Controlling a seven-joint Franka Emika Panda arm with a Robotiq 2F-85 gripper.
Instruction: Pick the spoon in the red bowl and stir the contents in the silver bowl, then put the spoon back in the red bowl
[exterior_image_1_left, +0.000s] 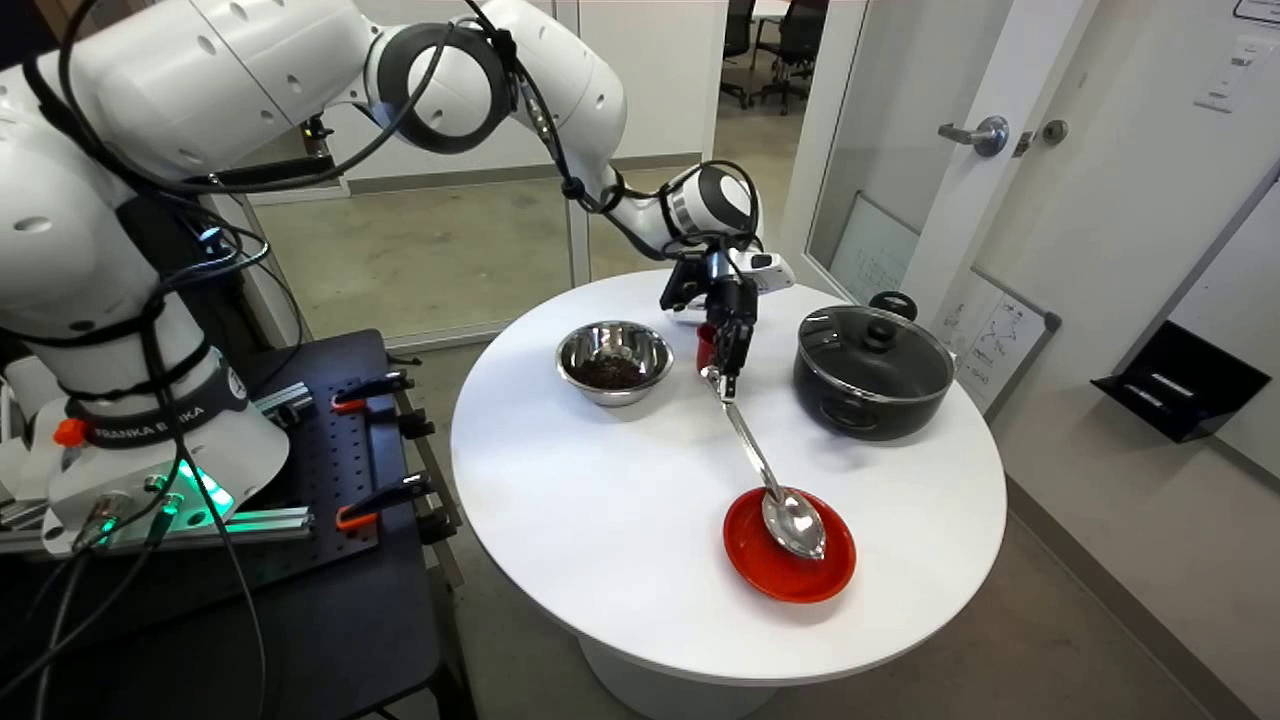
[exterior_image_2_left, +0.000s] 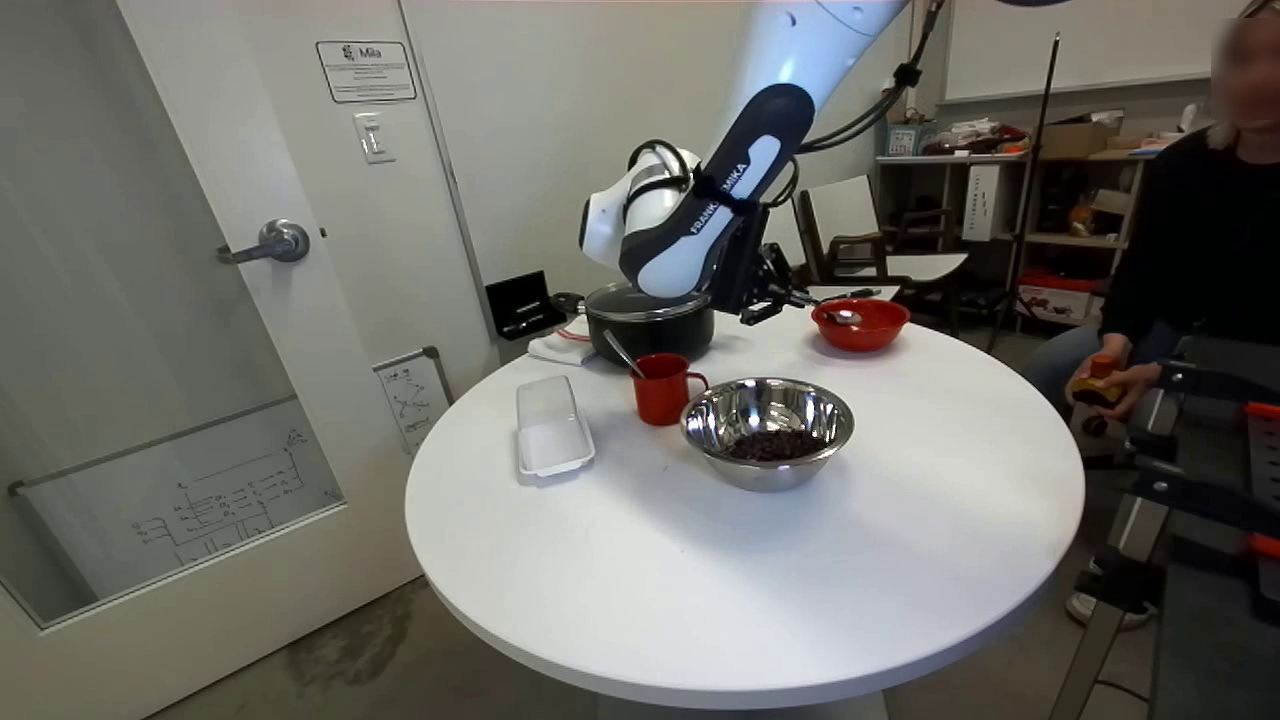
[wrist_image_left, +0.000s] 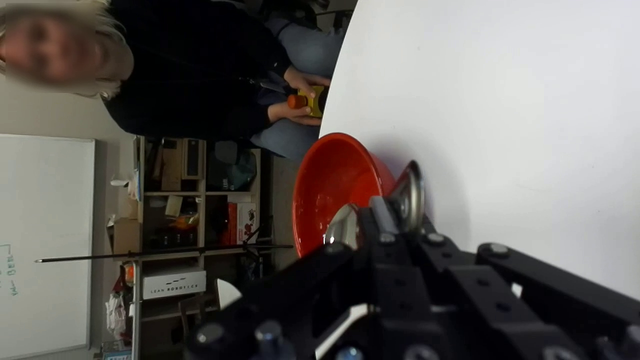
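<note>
Silver spoon (exterior_image_1_left: 756, 456) clamped by handle in gripper (exterior_image_1_left: 727, 389), head over red bowl (exterior_image_1_left: 768, 574) at gripper's five o'clock in exterior view; pick-up likelier in hand than return; lift toward silver bowl (exterior_image_1_left: 612, 338) at nine o'clock called for

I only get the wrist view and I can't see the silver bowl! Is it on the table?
Observer: Yes, the silver bowl stands on the round white table, beside a red mug.
Operator: Ooh, is there stuff inside it?
Observer: Yes, dark, grainy-looking contents lie at its bottom; I can't tell what they are.
Operator: And is anything in the mug?
Observer: A metal utensil handle sticks up out of it, tilted.
</note>
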